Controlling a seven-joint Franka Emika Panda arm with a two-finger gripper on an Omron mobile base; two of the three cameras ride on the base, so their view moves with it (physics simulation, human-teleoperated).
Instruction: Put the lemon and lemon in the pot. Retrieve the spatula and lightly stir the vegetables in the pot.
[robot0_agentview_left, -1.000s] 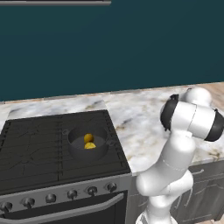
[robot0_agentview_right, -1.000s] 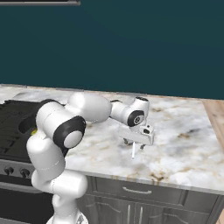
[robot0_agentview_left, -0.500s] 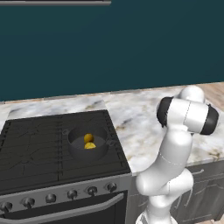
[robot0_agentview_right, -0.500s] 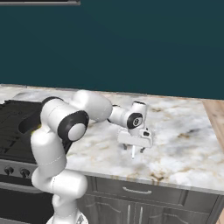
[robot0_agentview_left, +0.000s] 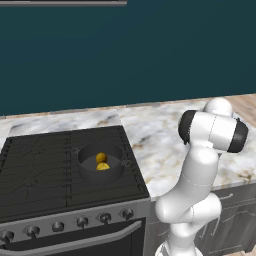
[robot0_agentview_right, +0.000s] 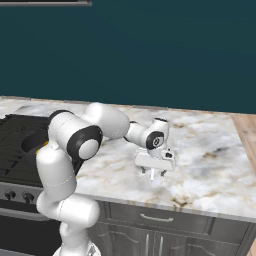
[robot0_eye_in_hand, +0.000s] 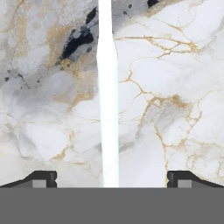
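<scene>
Claw (robot0_agentview_right: 157, 175) hangs with jaws wide apart over one spatula (robot0_eye_in_hand: 108, 109) on the marble; far off to its left, one pot (robot0_agentview_left: 100, 162) holds two lemons (robot0_agentview_left: 101, 157).

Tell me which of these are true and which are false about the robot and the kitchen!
1. Both lemons are inside the pot. True.
2. The pot sits on the marble counter. False: it sits on the black stove.
3. The gripper is open and pointing down at the counter. True.
4. The gripper is squeezing the spatula. False: the spatula lies flat on the counter between the open fingers, with neither finger touching it.
5. The wall behind the counter is bright red. False: it is dark teal.
</scene>
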